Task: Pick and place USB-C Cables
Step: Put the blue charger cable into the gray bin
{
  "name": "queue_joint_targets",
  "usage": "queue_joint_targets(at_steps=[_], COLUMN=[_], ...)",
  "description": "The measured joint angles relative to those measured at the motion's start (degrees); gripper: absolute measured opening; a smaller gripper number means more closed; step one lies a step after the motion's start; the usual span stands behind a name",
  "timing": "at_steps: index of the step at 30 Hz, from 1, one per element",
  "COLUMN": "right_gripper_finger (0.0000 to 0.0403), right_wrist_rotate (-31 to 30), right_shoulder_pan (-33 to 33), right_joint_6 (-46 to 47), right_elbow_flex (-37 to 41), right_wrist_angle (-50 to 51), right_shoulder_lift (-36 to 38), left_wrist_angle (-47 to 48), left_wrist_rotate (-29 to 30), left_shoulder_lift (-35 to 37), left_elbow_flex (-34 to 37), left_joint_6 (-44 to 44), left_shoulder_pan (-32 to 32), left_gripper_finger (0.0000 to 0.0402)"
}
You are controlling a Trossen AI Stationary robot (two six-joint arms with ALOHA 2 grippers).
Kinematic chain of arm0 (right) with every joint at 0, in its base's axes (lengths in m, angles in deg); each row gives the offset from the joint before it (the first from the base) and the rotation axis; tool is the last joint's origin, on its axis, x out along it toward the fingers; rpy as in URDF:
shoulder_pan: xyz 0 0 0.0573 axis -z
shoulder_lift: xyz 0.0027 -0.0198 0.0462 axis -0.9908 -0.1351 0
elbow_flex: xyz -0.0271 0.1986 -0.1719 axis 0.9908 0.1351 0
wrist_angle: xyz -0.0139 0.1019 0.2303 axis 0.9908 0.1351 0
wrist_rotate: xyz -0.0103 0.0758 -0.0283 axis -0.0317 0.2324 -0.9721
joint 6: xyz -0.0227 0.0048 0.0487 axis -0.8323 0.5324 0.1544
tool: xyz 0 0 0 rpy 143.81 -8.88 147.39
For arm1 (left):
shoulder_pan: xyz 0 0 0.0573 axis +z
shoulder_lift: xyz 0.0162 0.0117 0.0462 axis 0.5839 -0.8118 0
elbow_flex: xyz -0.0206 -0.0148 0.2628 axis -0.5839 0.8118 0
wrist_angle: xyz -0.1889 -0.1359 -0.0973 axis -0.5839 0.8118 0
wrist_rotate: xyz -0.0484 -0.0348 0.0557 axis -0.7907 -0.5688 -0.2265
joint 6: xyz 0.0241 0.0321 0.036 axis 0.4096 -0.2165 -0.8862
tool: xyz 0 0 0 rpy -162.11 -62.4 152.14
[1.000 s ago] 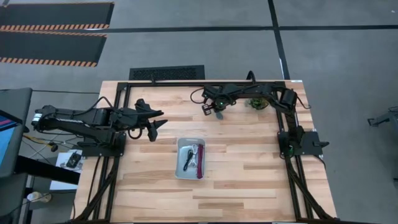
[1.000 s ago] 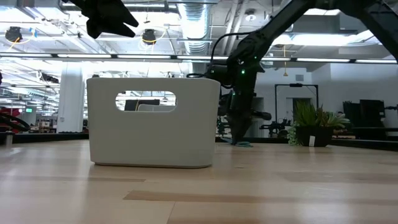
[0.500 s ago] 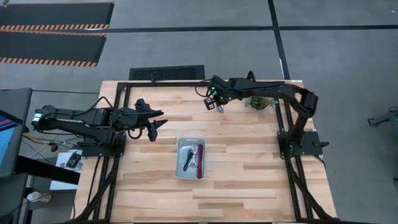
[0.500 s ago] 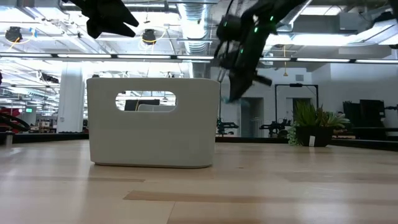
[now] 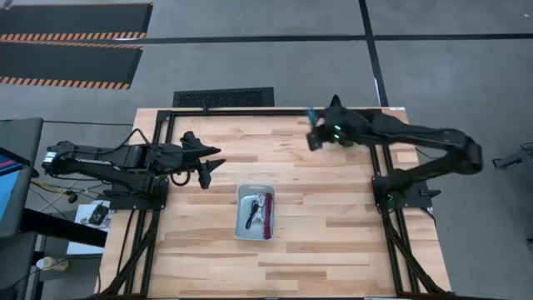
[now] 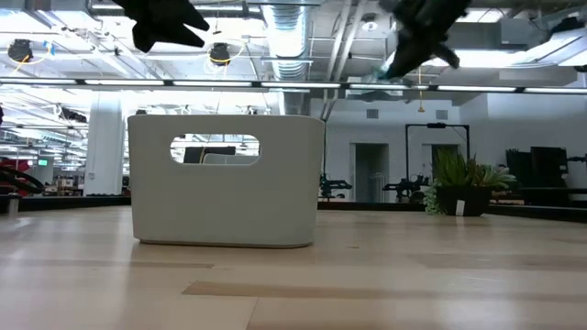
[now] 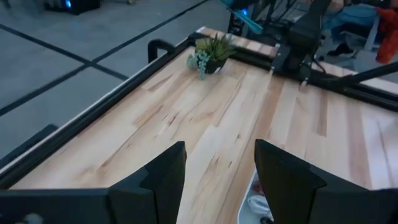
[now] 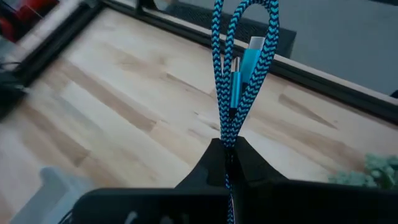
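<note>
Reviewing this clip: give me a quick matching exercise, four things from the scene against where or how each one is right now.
Things:
1. teal cable
2. maroon cable
3. plant
4. left gripper

States:
A. lying in the tray
B. open, holding nothing
C. standing at the table's far edge
D. pinched in the right gripper, off the table

Pairs: 1-D, 2-A, 3-C, 4-B

Four cables are counted. One teal cable (image 8: 239, 74) is pinched in the right gripper (image 5: 314, 133), raised over the far side of the table (image 5: 333, 233). Three are seen in the tray (image 5: 242, 218): one white (image 5: 249, 193), one black (image 5: 251, 215), one maroon (image 5: 268, 218). One tray, one plant (image 7: 210, 52) at the far right, two arms and two grippers are counted, the left gripper (image 5: 210, 163) partly open.
</note>
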Motion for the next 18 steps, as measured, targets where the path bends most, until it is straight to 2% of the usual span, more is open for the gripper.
queue_joint_targets(at_steps=[5, 9, 15, 18], right_gripper_finger=[0.0002, 0.0002, 0.0002, 0.0002], right_wrist_rotate=[-5.5, -10.3, -19.0, -19.0], right_shoulder_pan=[-7.4, -14.0, -22.0, -23.1], right_joint_6=[3.8, 5.3, 3.1, 1.1], right_elbow_flex=[7.7, 13.6, 21.3, 25.1], right_wrist_angle=[-2.9, -8.4, -23.5, -35.0], right_shoulder_lift=[9.0, 12.5, 10.8, 8.0], left_wrist_angle=[-1.4, -1.4, -1.8, -2.7], left_wrist_rotate=[0.0, -0.1, -0.4, -0.4], left_shoulder_lift=[0.0, 0.0, 0.0, 0.0], left_elbow_flex=[0.0, 0.0, 0.0, 0.0], left_joint_6=[-0.9, -0.9, -0.9, -1.8], left_shoulder_pan=[0.0, 0.0, -0.2, -1.0], left_gripper_finger=[0.0179, 0.0179, 0.0179, 0.0179])
